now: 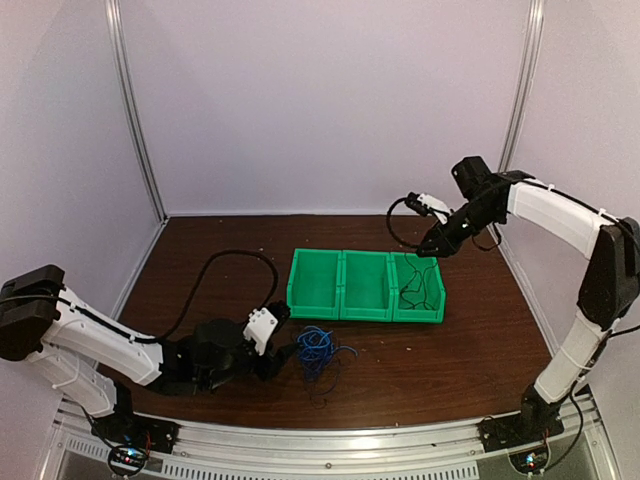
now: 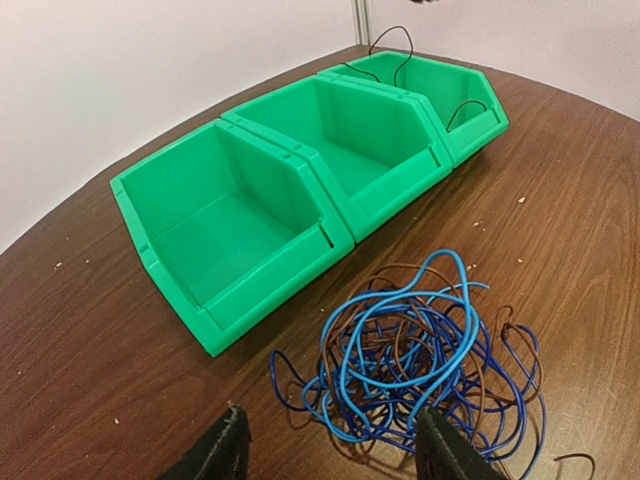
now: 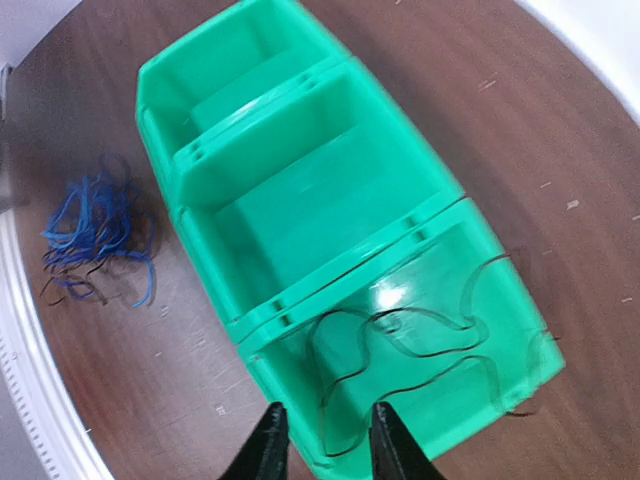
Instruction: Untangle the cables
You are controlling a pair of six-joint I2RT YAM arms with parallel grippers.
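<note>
**Progress of the cable-sorting task, seen from above and from both wrists.** A row of three green bins [image 1: 340, 285] stands mid-table. Just in front of it, on the bare table [image 1: 480, 350], lies the tangle [image 1: 318, 348], a loose knot of blue and dark brown or black wires whose loops cross one another many times.

One black cable [image 3: 430, 325] lies apart from the rest. It snakes across the floor of the right-hand bin [image 1: 418, 315], and one loop rises above the bin's back rim. The left and middle bins hold nothing that can be seen.

The left fingers [image 2: 228, 455] are low at the near edge of the tangle. They are spread wide with nothing between them. The outermost loops reach toward the gap, and a few pass close to one tip. Whether wire and tip touch cannot be told.

The right fingers [image 3: 268, 450] hover above the right-hand bin. They stand apart with a modest gap and are empty, the black cable lying free below them.

By this evidence the task is at an early stage. One cable appears to have been separated and binned. The bulk of the wires is knotted in a single heap, and two bins await contents. The number of cables left in the heap cannot be counted from these views. The likely next step is for the right fingers to close above the right-hand bin.
</note>
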